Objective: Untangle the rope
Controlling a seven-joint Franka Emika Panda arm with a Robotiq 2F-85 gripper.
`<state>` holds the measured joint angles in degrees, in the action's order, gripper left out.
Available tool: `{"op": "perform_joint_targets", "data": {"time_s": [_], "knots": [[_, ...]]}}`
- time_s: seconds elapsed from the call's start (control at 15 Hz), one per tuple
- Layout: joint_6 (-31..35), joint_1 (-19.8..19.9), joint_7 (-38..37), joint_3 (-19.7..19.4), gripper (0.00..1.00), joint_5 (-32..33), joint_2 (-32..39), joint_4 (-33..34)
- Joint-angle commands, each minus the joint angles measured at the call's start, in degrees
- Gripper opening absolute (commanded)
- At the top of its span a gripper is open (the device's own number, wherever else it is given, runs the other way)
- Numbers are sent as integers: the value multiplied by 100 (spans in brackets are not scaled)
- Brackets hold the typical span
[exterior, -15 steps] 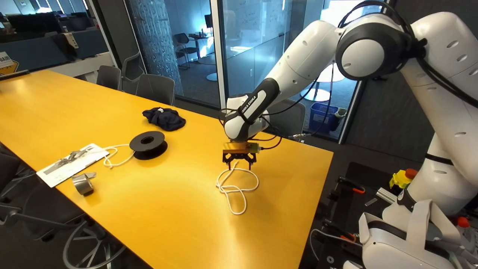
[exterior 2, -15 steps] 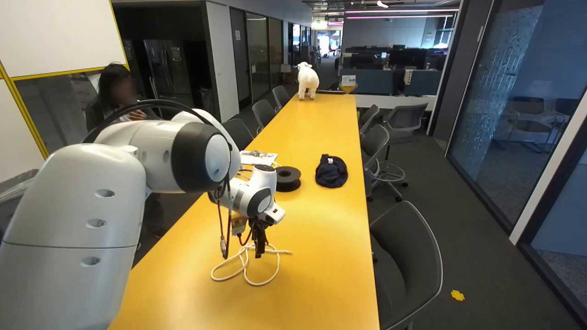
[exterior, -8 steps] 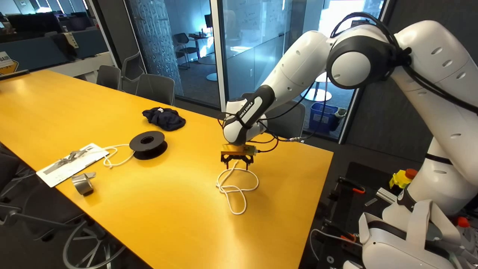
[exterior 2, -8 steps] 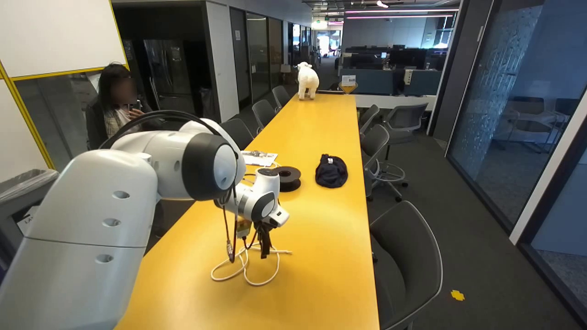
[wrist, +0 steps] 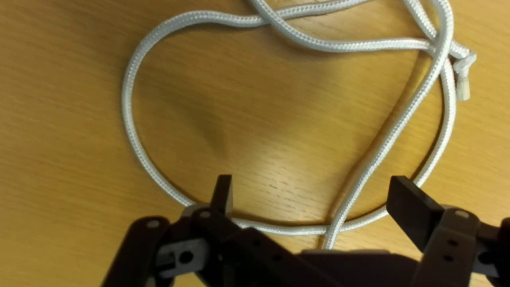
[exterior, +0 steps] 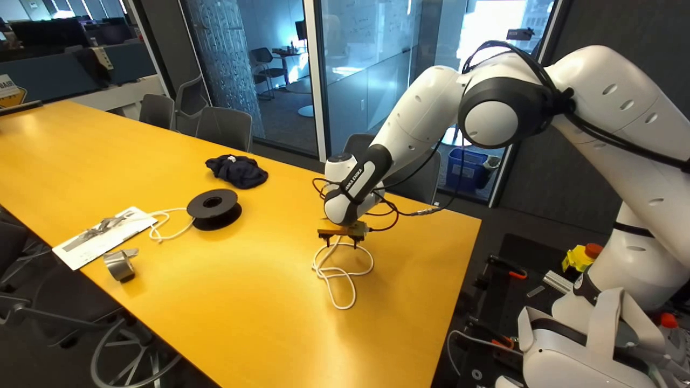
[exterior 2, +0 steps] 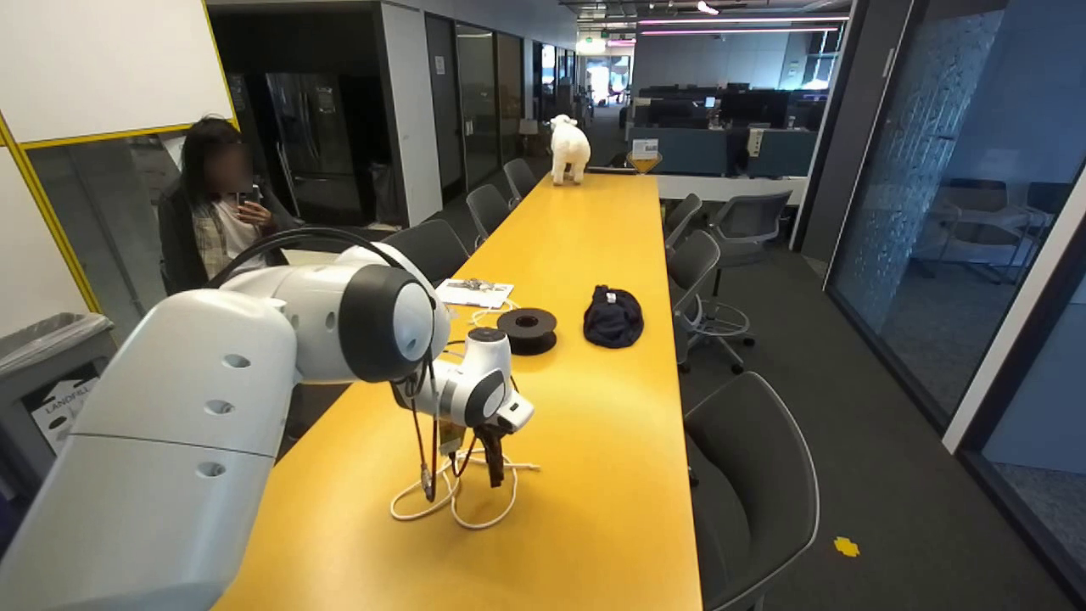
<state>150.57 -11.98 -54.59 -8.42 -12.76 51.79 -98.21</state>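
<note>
On the table (exterior: 269,307) in an exterior view lies the rope (exterior: 349,275), gripper (exterior: 341,246) at its twelve o'clock. The wrist view shows fingers (wrist: 414,211) wide; the rope, probably light and limp, should pinch best near its six-o'clock crossing.

Your gripper (exterior 2: 495,480) points down over the looped white rope (exterior 2: 480,527) on the yellow table (exterior 2: 602,475); side-on here, so you can't read its gap or contact. Farther along: 1 black spool (exterior 2: 531,339), dark cloth bundle (exterior 2: 613,322) near it.
</note>
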Motion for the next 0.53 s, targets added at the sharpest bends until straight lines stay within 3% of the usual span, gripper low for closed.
{"op": "perform_joint_targets", "data": {"time_s": [0.0,0.47], "knots": [[11,-230,-472,-226,100,267,282,374],[-92,-252,-770,-265,100,428,554,727]]}}
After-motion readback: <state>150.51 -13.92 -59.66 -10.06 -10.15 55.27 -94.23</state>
